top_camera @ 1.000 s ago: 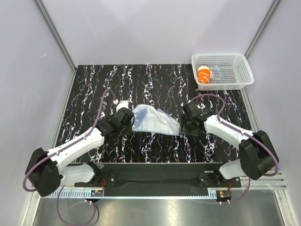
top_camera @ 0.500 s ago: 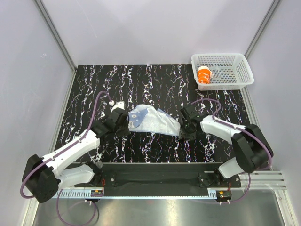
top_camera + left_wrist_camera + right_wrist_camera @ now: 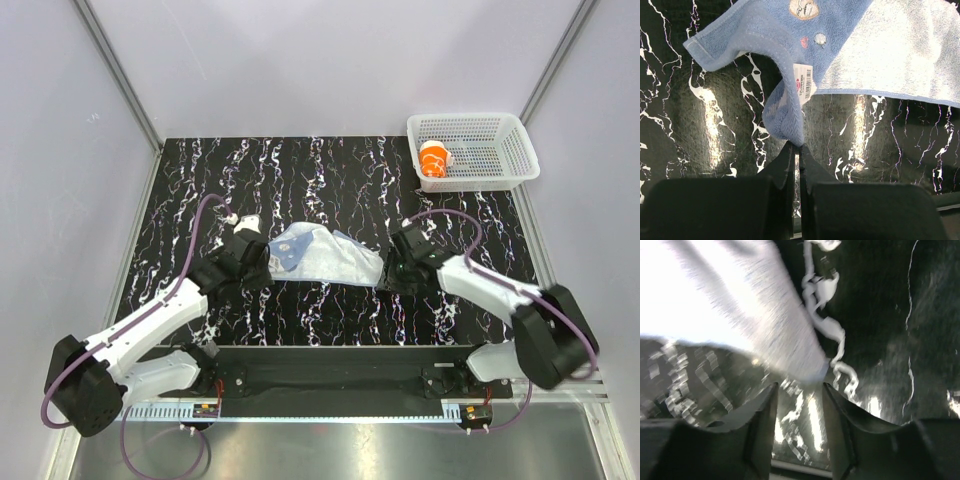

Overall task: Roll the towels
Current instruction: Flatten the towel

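Blue-grey towel (image 3: 330,258) is spreading wider mid-frame; my left gripper (image 3: 796,146) is clenching its corner, while my right gripper (image 3: 799,386) is waiting released. Rolling is still pending.

The blue-grey towel (image 3: 330,258) lies spread between the left gripper (image 3: 268,265) and the right gripper (image 3: 388,276), each at one end. The orange towel (image 3: 433,160) sits rolled in the basket (image 3: 495,150).

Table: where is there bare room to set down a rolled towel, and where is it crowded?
Bare table: the far strip between the back wall and the blue towel, left of the basket; also the near strip before the base bar. Crowded: the middle, with left claw and right claw at the towel's ends.
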Controlling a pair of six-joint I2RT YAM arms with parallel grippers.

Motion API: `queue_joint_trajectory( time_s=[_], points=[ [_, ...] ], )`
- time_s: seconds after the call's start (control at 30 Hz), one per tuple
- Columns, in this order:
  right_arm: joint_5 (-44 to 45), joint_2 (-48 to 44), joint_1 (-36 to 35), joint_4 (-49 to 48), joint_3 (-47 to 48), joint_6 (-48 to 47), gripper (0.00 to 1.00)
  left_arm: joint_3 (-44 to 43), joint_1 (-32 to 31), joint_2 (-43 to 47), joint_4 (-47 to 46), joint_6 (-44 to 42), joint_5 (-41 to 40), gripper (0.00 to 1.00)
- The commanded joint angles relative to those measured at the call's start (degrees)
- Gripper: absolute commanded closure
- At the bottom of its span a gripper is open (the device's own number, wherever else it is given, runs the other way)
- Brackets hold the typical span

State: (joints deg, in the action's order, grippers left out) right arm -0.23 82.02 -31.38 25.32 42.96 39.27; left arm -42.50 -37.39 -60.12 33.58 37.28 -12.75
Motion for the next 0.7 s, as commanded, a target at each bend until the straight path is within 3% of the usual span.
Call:
queue_joint_trajectory(
  time_s=[0.0,0.07,0.1,0.2,0.4,0.67],
  points=[
    [-1.7,-10.8,0.0,-3.4,-1.6,0.3,0.5,0.2,0.5,0.9,-0.7,-1.2,0.5,1.0],
    [0.0,-14.5,0.2,0.1,-1.5,2.0,0.43,0.0,0.5,1.1,-0.7,-1.3,0.7,1.0],
    [5.1,-15.1,0.4,1.7,-1.4,3.0,0.41,0.0,0.5,1.1,-0.8,-1.4,0.8,1.0],
    [8.6,-15.6,3.8,5.7,-1.7,6.1,0.39,-0.4,0.6,1.7,-0.9,-1.9,1.6,1.0],
    [-7.5,-13.3,13.3,-4.6,-8.8,10.9,0.41,-2.0,0.6,2.5,0.8,-3.6,1.9,1.0],
    [-14.1,-8.9,14.7,-15.1,-12.8,16.5,0.43,-1.8,0.6,3.8,2.0,-4.1,3.2,1.0]
  ],
)
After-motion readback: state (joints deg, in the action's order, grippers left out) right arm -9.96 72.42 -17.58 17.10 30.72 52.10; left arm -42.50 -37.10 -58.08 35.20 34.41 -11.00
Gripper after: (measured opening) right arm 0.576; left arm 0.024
